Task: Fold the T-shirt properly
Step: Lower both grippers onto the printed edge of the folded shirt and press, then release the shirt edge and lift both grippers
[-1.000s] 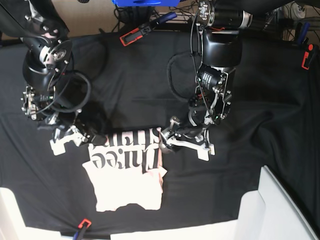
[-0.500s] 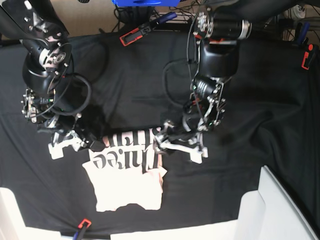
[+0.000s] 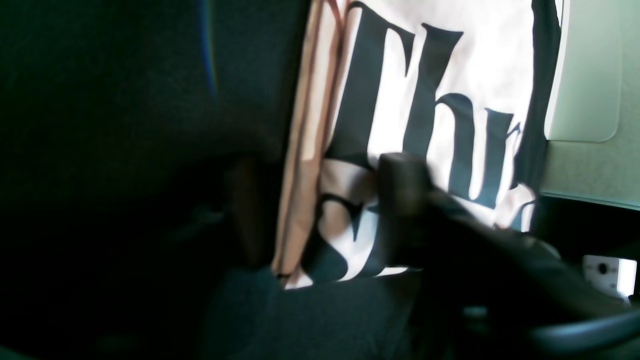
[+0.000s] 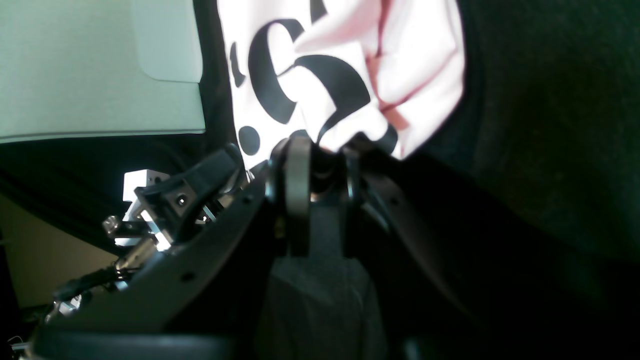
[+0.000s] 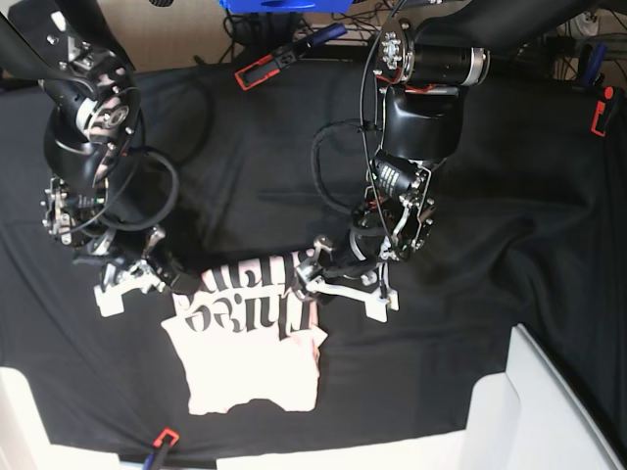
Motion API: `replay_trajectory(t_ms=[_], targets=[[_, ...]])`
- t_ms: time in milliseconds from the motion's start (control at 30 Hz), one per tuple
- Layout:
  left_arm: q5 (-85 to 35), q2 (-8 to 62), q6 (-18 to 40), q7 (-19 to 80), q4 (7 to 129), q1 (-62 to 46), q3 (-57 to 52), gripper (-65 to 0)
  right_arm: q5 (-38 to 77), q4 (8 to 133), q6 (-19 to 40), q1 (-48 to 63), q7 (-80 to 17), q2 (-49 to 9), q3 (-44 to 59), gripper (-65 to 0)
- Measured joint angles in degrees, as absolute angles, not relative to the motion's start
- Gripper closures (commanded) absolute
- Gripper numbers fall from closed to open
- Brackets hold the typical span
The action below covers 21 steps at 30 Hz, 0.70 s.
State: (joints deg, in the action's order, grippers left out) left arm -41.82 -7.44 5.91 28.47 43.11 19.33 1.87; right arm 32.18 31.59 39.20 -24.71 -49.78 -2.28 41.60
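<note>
The pale pink T-shirt [image 5: 250,362] lies partly folded on the black tablecloth [image 5: 245,166], its black lettering face up along the far edge. My right gripper [image 5: 179,284] is at the shirt's far left corner. In the right wrist view the gripper [image 4: 322,155] is shut on a bunched bit of the T-shirt [image 4: 410,60]. My left gripper [image 5: 312,277] is at the far right corner. In the left wrist view the gripper [image 3: 320,200] straddles the layered edge of the T-shirt [image 3: 450,75], one finger [image 3: 400,190] on the print, jaws still apart.
White panels stand at the near right [image 5: 549,411] and near left [image 5: 20,421] corners. Red and black clamps [image 5: 263,69] [image 5: 602,110] [image 5: 162,441] pin the cloth's edges. A blue object [image 5: 284,5] and cables sit beyond the far edge.
Both grippers have shifted slightly at the shirt's far corners. The right jaws have shut on the fabric, and the left jaws have narrowed around the edge.
</note>
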Motion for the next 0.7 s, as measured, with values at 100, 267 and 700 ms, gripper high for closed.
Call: replay_trajectory(t_ms=[100, 267, 700], targets=[[-41.87, -7.44, 5.87, 28.62, 42.98, 19.18, 1.87, -11.4, 32.16, 31.59, 39.20, -24.69, -49.80, -2.17, 41.63, 0.0], [-41.95, -7.33, 5.82, 28.51, 42.98, 19.20, 2.52, 0.0, 32.18, 31.59, 39.20, -24.60, -50.00, -2.22, 41.67, -0.1], [-42.13, -5.34, 6.04, 28.42, 43.42, 17.98, 9.58, 0.0, 32.82, 31.73, 39.27, -20.71, -50.63, -4.12, 41.78, -0.1]])
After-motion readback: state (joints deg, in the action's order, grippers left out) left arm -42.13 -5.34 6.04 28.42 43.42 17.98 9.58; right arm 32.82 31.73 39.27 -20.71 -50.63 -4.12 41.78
